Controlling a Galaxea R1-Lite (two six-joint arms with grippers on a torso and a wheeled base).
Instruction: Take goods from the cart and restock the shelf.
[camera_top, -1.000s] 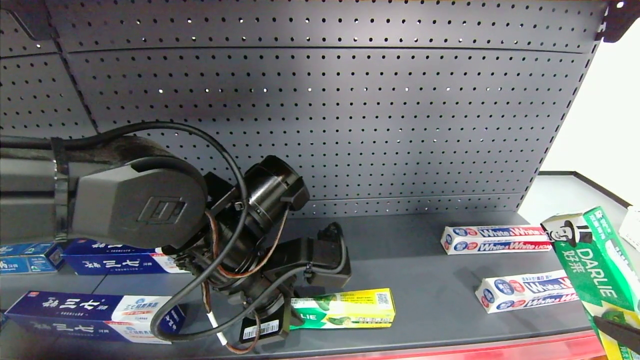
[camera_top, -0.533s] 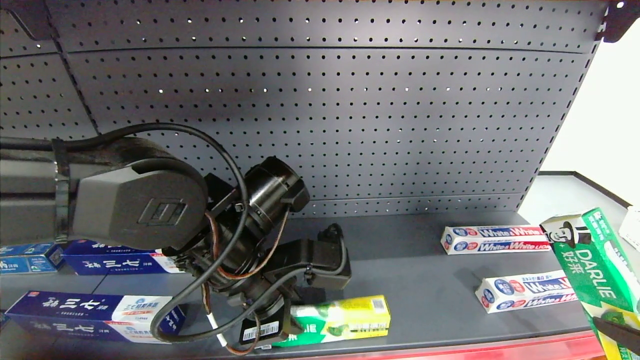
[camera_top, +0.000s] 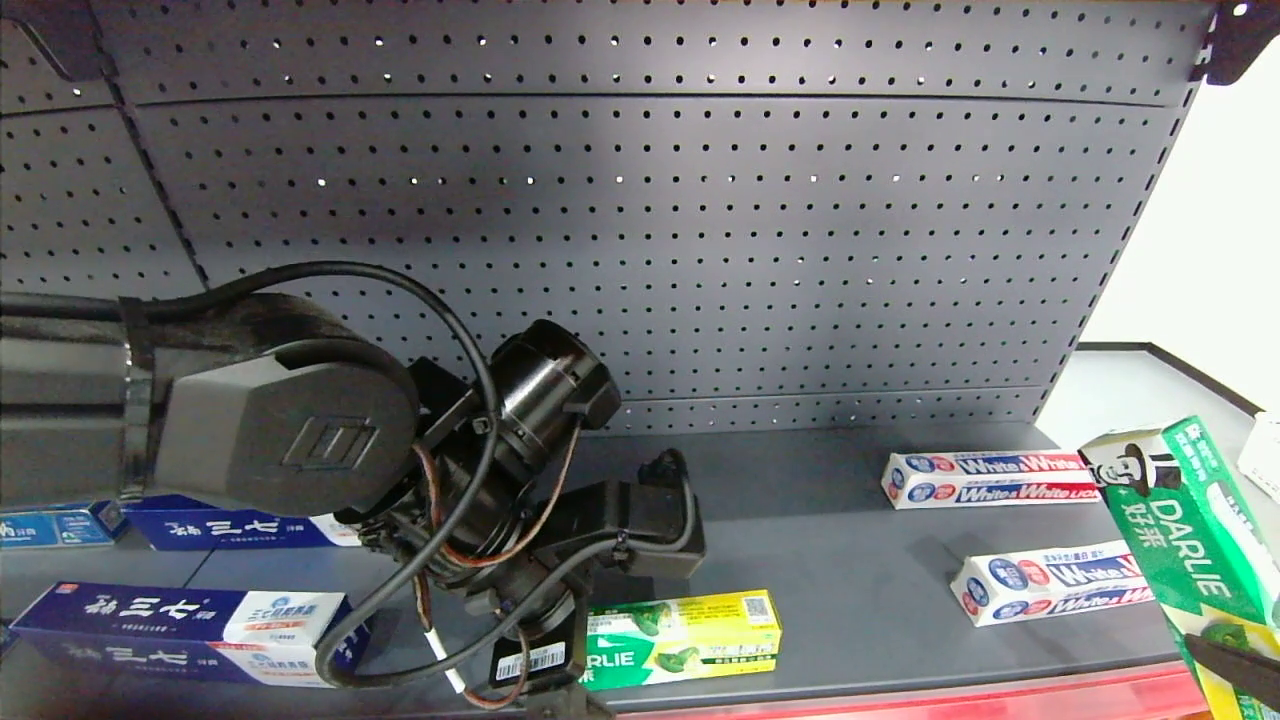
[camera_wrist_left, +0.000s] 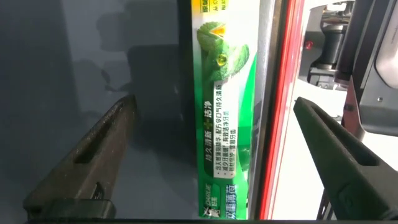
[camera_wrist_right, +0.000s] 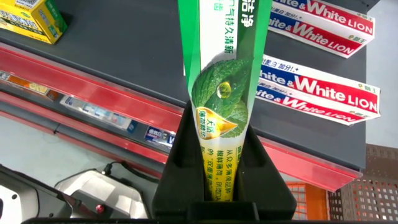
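Watching green-and-yellow toothpaste box (camera_top: 690, 637) lying flat along front edge of shelf (camera_top: 850, 560), mint-leaf print facing up. My left gripper (camera_wrist_left: 214, 109) straddling it, fingers spread wide, clear of both sides. Half second ago box sitting tilted; now lying level. My right gripper (camera_wrist_right: 225, 143) clamping second green box (camera_top: 1190, 520) upright past shelf's right front corner.

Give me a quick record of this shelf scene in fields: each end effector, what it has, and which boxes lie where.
Left end effector: open, one finger on each side of a green toothpaste box, not touching it
That box: lying flat near the front edge of the shelf
Right end effector: shut on a second green box, held tilted at the right, by the shelf front
Shelf, right part: two white boxes
Shelf, left part: blue boxes
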